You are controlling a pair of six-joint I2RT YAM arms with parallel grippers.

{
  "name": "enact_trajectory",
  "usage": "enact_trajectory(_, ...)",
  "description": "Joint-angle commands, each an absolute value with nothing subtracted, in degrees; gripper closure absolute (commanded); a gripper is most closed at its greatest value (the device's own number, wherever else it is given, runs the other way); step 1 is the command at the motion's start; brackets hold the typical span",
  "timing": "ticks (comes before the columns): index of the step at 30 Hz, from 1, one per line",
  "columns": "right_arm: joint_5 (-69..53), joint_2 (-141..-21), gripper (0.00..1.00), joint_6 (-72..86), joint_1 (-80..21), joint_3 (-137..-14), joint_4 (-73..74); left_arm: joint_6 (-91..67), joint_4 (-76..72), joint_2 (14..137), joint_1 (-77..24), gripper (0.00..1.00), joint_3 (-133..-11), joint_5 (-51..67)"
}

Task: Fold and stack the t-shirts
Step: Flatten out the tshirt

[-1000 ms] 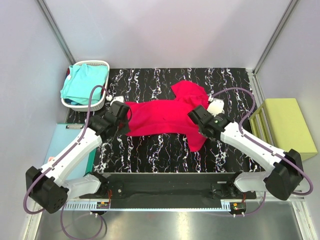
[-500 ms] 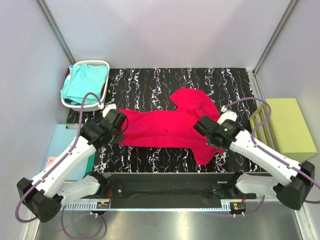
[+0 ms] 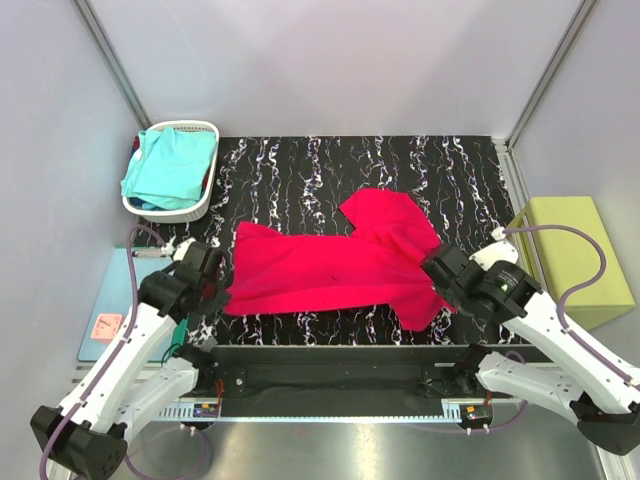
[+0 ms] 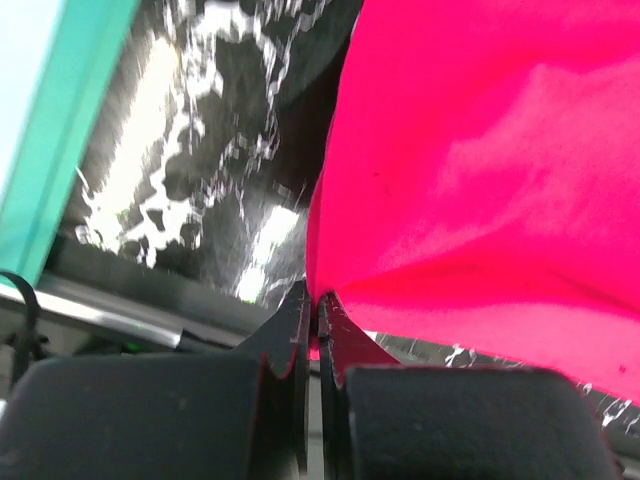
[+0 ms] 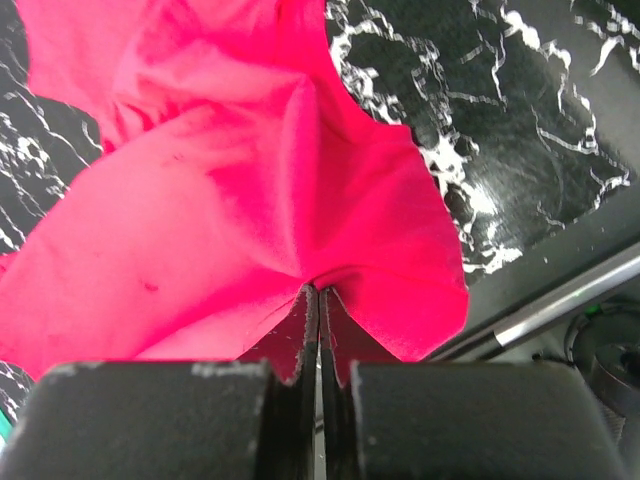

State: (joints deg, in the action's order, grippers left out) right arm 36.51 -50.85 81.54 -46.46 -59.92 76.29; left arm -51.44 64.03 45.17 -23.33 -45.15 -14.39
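Observation:
The crimson-red t-shirt (image 3: pixel 330 265) lies stretched across the black marbled table, reaching close to its near edge. My left gripper (image 3: pixel 218 285) is shut on the shirt's left edge (image 4: pixel 330 285), the cloth pinched between its fingertips. On the other side, my right gripper (image 3: pixel 440 283) is shut on the shirt's right part (image 5: pixel 300 230), where the fabric bunches into folds at the fingertips. A loose flap hangs by the right gripper toward the table's front. The turquoise t-shirt (image 3: pixel 168 165) lies crumpled in the white basket (image 3: pixel 205 199) at the back left.
A light-blue mat with a teal border (image 3: pixel 105 305) lies left of the table, with an orange tag on it. A yellow-green block (image 3: pixel 570 255) sits off the table's right side. The metal rail with the arm bases (image 3: pixel 330 375) runs along the near edge.
Both grippers have pulled the red t-shirt toward the near edge of the table and moved further apart. The shirt now lies flatter and wider.

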Motion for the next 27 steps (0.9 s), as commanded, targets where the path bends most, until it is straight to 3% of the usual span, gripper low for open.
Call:
enact_trajectory(1,33.9,-49.0,1.00,84.1,-46.8,-57.0,90.6,-53.5,64.4,43.2,-23.0,1.00,-41.6,-7.7)
enact_trajectory(10,27.2,-47.1,1.00,81.5,-46.8,-53.0,90.3,-52.7,67.3,41.2,-23.0,0.96,-39.7,-5.1)
enact_trajectory(12,27.1,-47.3,1.00,81.0,-46.8,-53.7,90.4,-52.6,67.8,41.1,-23.1,0.87,-39.7,-4.1)
enact_trajectory(13,27.3,-47.5,1.00,80.6,-46.8,-54.0,90.4,-52.5,67.8,41.2,-23.0,0.72,-39.8,-3.7)
enact_trajectory(15,27.9,-47.8,0.99,79.1,-46.8,-55.1,90.2,-52.0,67.9,41.4,-23.2,0.61,-40.7,-3.3)
enact_trajectory(17,29.4,-47.9,0.82,77.5,-46.8,-56.3,89.0,-51.7,68.0,41.4,-23.1,0.44,-41.7,-4.0)
enact_trajectory(18,30.1,-47.8,0.65,76.1,-46.8,-58.0,88.2,-51.2,68.1,41.5,-23.1,0.35,-43.3,-5.1)
enact_trajectory(20,33.1,-48.2,0.53,75.3,-46.8,-60.3,87.5,-50.5,68.3,42.0,-23.1,0.13,-45.5,-6.5)
enact_trajectory(22,36.4,-49.6,0.39,73.0,-46.8,-64.4,86.8,-49.4,68.3,42.6,-23.1,0.08,-49.4,-8.8)
enact_trajectory(24,38.3,-51.1,0.32,69.8,-46.8,-68.4,85.1,-48.2,67.1,44.4,-23.1,0.01,-53.1,-11.3)
enact_trajectory(27,43.7,-55.9,0.26,62.1,-46.7,-71.6,77.1,-46.2,62.0,49.0,-23.0,0.01,-57.3,-13.4)
